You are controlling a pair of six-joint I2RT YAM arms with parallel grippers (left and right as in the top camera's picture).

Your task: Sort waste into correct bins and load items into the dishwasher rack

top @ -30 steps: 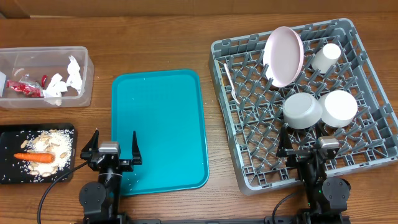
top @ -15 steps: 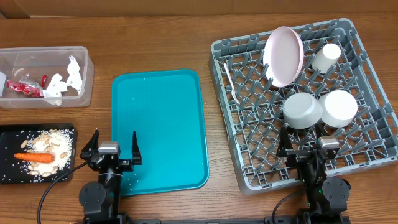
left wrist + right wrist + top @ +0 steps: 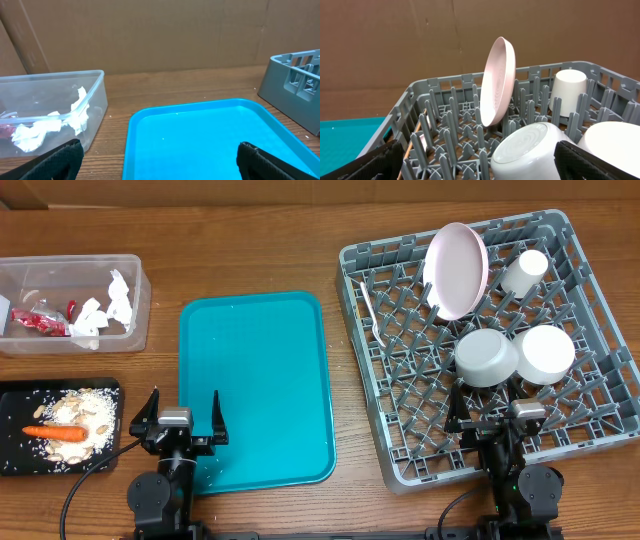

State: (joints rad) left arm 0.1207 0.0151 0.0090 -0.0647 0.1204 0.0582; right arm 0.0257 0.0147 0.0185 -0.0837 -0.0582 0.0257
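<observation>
Grey dishwasher rack [image 3: 600, 380] holds the plate [image 3: 458, 270], bowls [image 3: 486, 356], cup [image 3: 524, 272] and fork [image 3: 370, 308], the carrot [image 3: 57, 432] lies in the black tray [image 3: 12, 395] and the wrapper [image 3: 40, 322] in the clear tub [image 3: 140, 310], and the left fingers [image 3: 60, 160] and right fingers [image 3: 370, 162] are spread and empty, so sorting looks finished, needing only a check.

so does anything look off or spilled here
Nothing looks spilled or damaged. The only mildly odd thing is the white fork, lying flat across the pegs near the left edge of the dishwasher rack rather than slotted upright.
</observation>
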